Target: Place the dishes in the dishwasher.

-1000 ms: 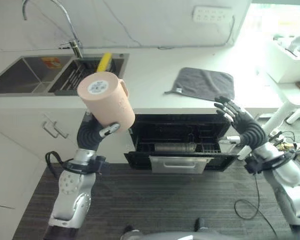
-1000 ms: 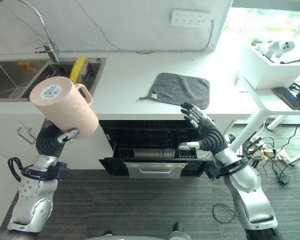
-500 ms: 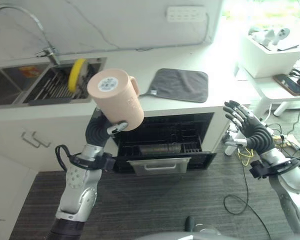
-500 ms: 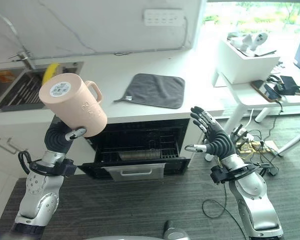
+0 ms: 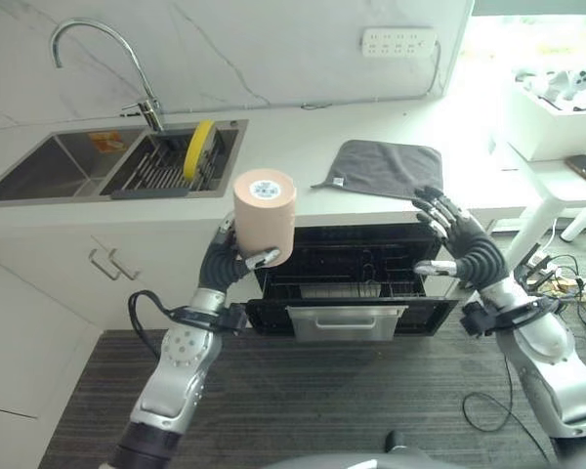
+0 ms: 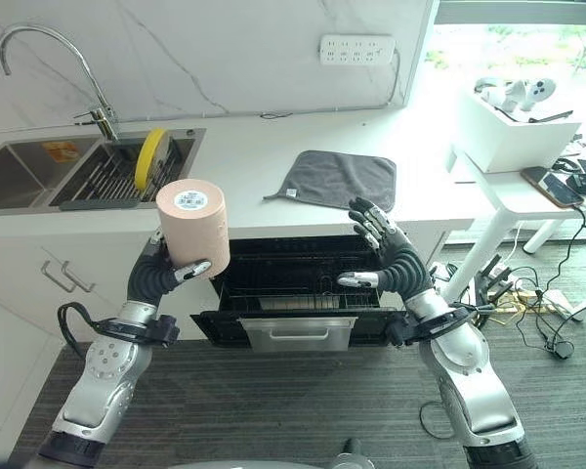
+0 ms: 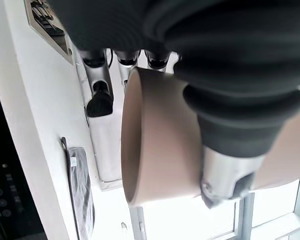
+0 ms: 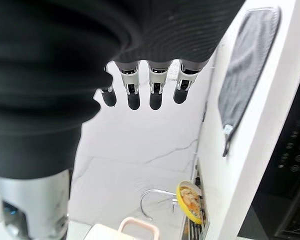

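Two hands up in front of the desk [image 5: 303,147] here. The left hand [image 5: 227,262] has its fingers and thumb curled round a peach mug [image 5: 265,215], holding it in the air with its base facing up toward the head camera. It sits just left of the open dishwasher [image 5: 352,283], about level with the desk edge, not touching anything else. In the left wrist view you can see the mug's open mouth and the thumb clamped across its side (the handle is showing in the right wrist view, low down near the faucet).

The right hand [image 5: 459,244] is raised at the right end of the dishwasher opening, fingers spread and straight, thumb sticking out toward the rack, holding nothing. Can't tell if it's actually touching the dishwasher front or just hanging beside it.

The dishwasher drawer is pulled out under the desk, dark inside with a wire rack, silver handle panel [image 5: 346,320] at the front.

On the desk: a grey cloth [image 5: 391,168] lying flat right above the dishwasher, and off to the left a sink [image 5: 49,168] with a curved faucet [image 5: 107,61]. A yellow plate [image 5: 199,149] stands on edge in the sink's rack.
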### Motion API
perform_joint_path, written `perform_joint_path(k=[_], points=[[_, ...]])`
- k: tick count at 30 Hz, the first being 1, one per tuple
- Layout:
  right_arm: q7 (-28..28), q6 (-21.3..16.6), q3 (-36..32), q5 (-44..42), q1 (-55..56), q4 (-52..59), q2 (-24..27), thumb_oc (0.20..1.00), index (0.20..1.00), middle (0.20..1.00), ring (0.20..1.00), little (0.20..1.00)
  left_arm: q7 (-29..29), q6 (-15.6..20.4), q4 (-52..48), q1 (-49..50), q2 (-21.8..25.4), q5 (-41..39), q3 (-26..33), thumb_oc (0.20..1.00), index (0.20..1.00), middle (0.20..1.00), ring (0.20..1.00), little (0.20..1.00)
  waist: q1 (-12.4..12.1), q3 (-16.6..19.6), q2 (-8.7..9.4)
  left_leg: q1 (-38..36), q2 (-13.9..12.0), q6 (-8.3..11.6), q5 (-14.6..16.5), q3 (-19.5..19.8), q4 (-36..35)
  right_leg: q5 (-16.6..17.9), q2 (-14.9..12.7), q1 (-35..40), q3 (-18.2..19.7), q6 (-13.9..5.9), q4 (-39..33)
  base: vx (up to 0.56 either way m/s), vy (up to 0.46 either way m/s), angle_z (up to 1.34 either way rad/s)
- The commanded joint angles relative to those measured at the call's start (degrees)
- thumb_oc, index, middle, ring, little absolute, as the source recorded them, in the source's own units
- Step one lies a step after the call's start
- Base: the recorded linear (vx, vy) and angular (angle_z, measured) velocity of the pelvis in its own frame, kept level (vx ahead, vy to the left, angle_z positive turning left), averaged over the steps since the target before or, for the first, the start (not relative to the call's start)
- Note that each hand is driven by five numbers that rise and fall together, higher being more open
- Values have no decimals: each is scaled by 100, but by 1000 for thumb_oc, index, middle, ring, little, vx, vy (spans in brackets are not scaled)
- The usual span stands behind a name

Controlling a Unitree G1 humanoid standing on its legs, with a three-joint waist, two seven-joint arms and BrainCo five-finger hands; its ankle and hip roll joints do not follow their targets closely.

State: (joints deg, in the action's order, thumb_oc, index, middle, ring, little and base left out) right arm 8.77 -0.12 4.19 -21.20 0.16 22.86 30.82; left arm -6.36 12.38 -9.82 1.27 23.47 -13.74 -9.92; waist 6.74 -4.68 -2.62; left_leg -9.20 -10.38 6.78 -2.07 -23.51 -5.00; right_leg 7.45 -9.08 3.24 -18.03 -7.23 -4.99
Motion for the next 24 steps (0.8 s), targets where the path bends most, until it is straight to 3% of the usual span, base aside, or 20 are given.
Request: perform_joint_path(k=[1,11,24], points=[[-139,-60,-74,-5,-336,141,-171,1000,1000,1000,1000,1000,-409,299,86,-600,329,514,11,200,200,200,200,200,-106,110,261,70,-646,210,-5,126,0,-617,-563,367,-85,-471,-1,0,0,0],[-129,356,353,-151,-589,28,-330,1000,1000,1000,1000,1000,-706,326,197,-832,210,926,-329,200,200,200,200,200,-155,167,275,56,-692,242,-26,154,0,-630,-541,405,-141,-435,-1,0,0,0],[-399,705,857,-236,-1166,-134,-645,1000,1000,1000,1000,1000,-818,101,372,-1212,80,1141,-996,200,200,200,200,200,-203,201,269,28,-706,237,-39,167,0,-639,-542,456,-212,-418,-1,0,0,0]])
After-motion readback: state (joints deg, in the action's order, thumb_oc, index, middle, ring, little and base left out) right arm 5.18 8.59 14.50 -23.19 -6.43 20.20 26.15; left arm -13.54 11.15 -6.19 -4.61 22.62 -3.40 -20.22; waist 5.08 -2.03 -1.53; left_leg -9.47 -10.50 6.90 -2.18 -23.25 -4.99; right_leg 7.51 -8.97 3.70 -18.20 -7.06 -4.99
